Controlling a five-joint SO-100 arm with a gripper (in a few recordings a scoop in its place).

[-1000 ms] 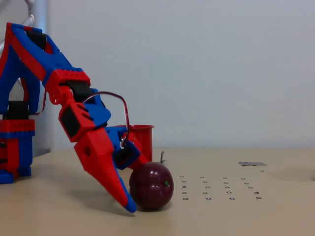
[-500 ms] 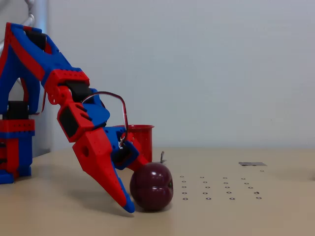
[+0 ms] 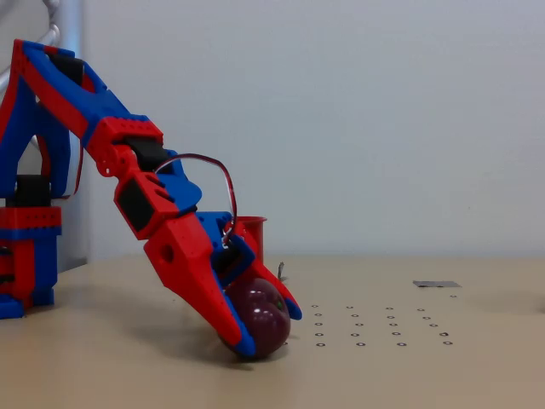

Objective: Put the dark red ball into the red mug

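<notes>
glossy maroon, the round plum-like dark red ball (image 3: 260, 322) sits on the tan table (image 3: 426, 375), with the red-and-blue gripper (image 3: 268, 328) straddling it, one finger either side. whether it is squeezing yet i cannot tell. the red enamel mug (image 3: 251, 243) waits just behind (partly hidden), so a short lift should probably do.

The dark red ball (image 3: 266, 319) was positioned on the table (image 3: 426, 375), in front of the red mug (image 3: 248, 243). The gripper (image 3: 268, 328) was placed around the ball.
</notes>
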